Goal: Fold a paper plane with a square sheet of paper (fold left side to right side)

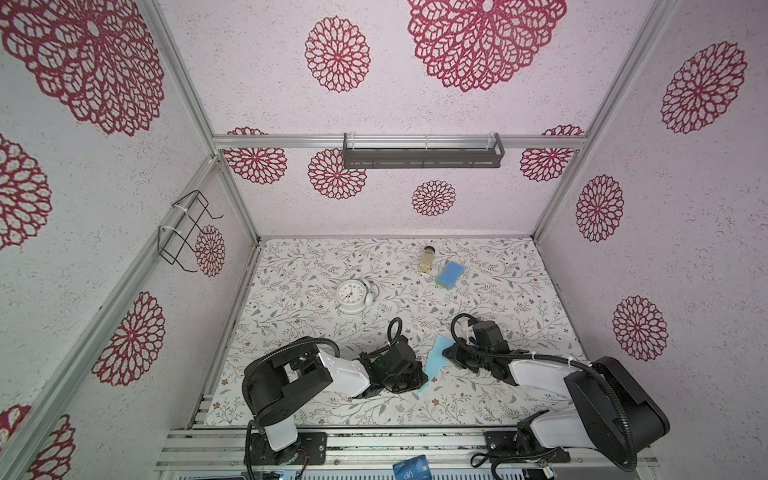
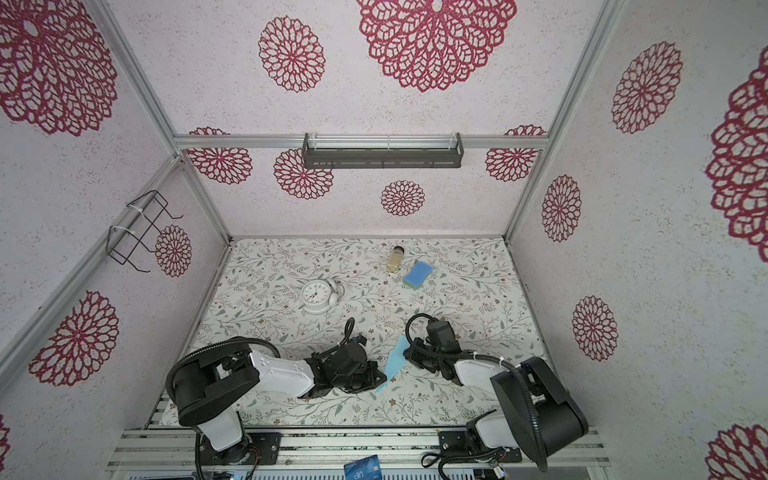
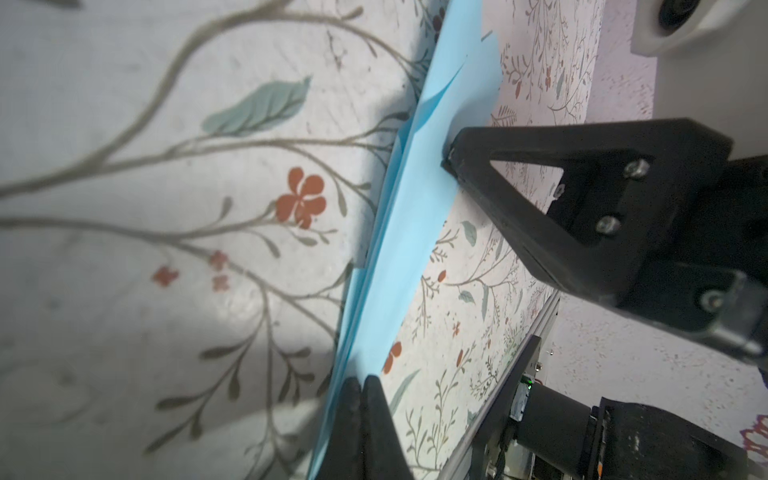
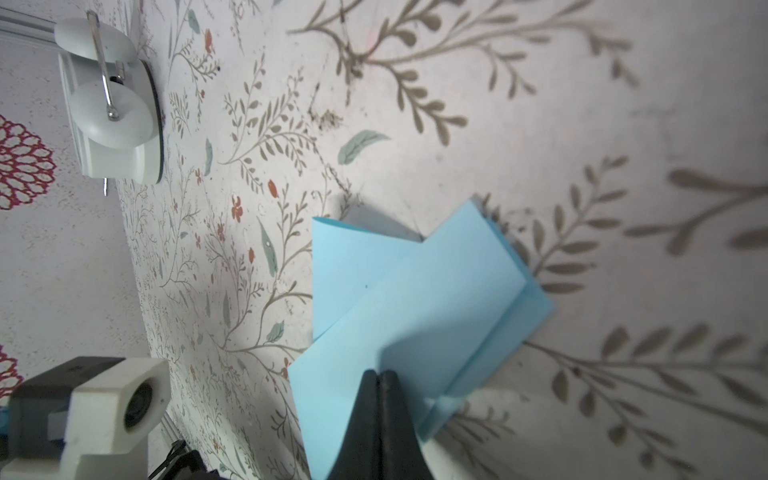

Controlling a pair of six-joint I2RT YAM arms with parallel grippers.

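Down at 6 o'clock, off the near edge of the tabletop by the metal rails, you've got a small dark blue printed card lying by itself. Just past that, between the two arms, is the paper plane. It's a long, narrow light blue dart on the floral tabletop, with the pointed nose toward about 7 o'clock and the wide tail toward 1 o'clock.

Your left end effector comes in from the 9 o'clock side. Its fingers are pressed tight together, tips sitting on the plane near the nose. Your right end effector comes in from 3 o'clock, fingers also squeezed together with no gap, tips planted on the top layer closer to the tail. Honestly can't tell whether either one has a layer of paper caught between the fingers or is just pushing down on it.

In the right wrist view one flap at the tail looks lifted a little, and creased layers are stacked along one long edge.

Further out, at roughly 10 o'clock from the plane and well apart, is the white clock, dial facing up. Toward 12 o'clock there's a blue sponge with a green underside, and just beside it a small yellowish bottle. A grey shelf hangs on the back wall.
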